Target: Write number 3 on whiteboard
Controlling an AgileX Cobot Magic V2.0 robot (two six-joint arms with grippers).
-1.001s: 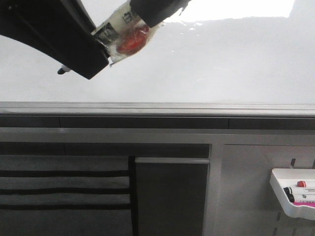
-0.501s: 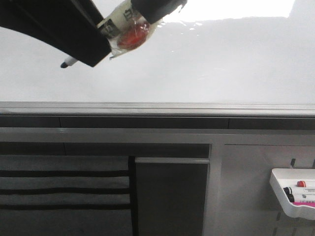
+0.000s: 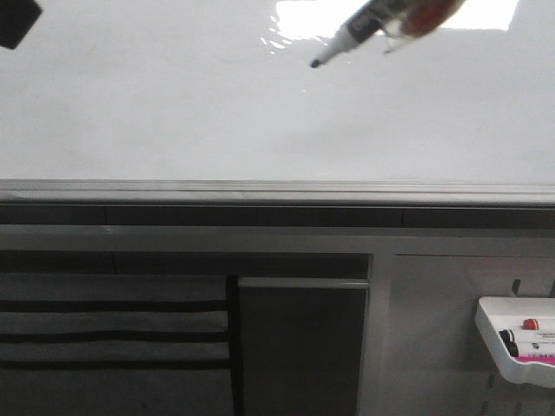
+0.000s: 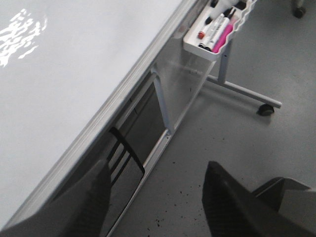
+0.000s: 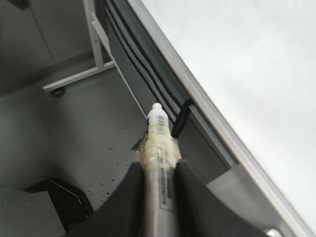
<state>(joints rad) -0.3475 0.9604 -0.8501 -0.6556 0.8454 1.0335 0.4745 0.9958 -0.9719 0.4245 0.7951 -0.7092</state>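
The whiteboard [image 3: 260, 121] fills the upper front view, glossy white with a bright light patch and a grey edge rail [image 3: 277, 186]. No number 3 shows on it. My right gripper [image 5: 158, 164] is shut on a taped marker [image 5: 159, 143]. In the front view the marker [image 3: 347, 36] hangs at the top centre-right, its black tip pointing down-left, close to the board. I cannot tell if the tip touches. My left gripper [image 4: 157, 170] is open and empty beside the board's lower edge, over the floor.
A small white tray of markers [image 3: 516, 338] hangs on the stand at the lower right and also shows in the left wrist view [image 4: 217, 29]. A black arm part [image 3: 17, 22] shows at the top left corner. Grey panels and stand legs lie below the rail.
The marker has moved right and up across the board. The large black arm that covered the upper left has pulled away to the corner. No mark shows on the board.
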